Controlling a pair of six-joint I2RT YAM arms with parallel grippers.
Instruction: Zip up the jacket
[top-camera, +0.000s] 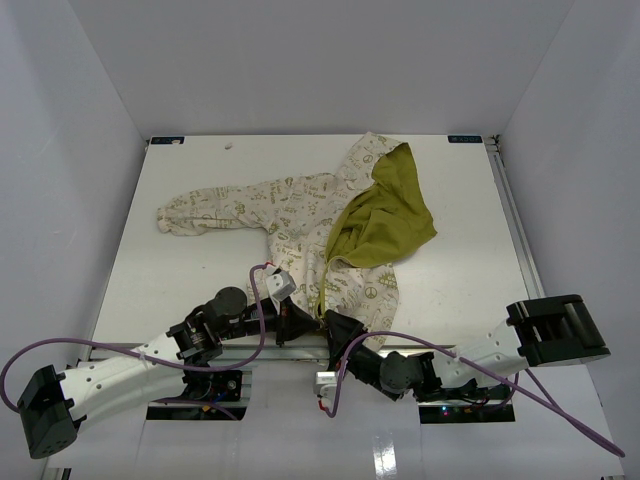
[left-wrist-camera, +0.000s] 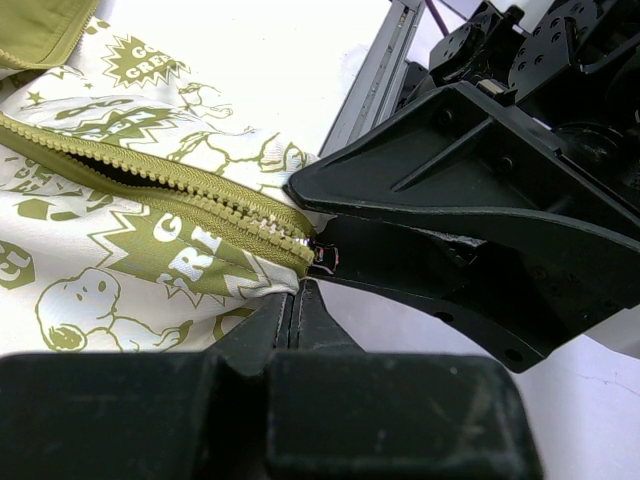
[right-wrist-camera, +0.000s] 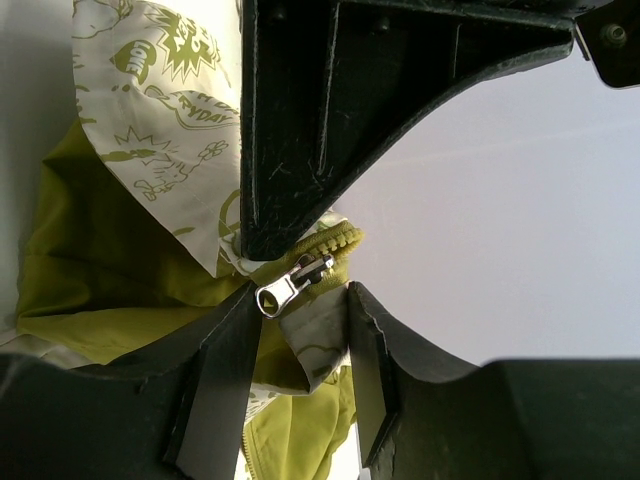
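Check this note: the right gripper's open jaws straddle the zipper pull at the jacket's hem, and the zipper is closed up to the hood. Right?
Not quite. The zipper is open: the left wrist view shows its teeth parted just above the jacket hem. The right gripper does straddle the pull.

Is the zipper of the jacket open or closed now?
Open: the slider sits at the jacket's bottom end, teeth above it are parted, green lining shows.

left pincer (left-wrist-camera: 297, 297), right pincer (right-wrist-camera: 300, 300): black | arms (top-camera: 110, 378): white | cables (top-camera: 258, 300): purple

On table (top-camera: 190, 270) lies jacket (top-camera: 300, 205); left claw (top-camera: 308, 319), right claw (top-camera: 330, 323) at near hem.
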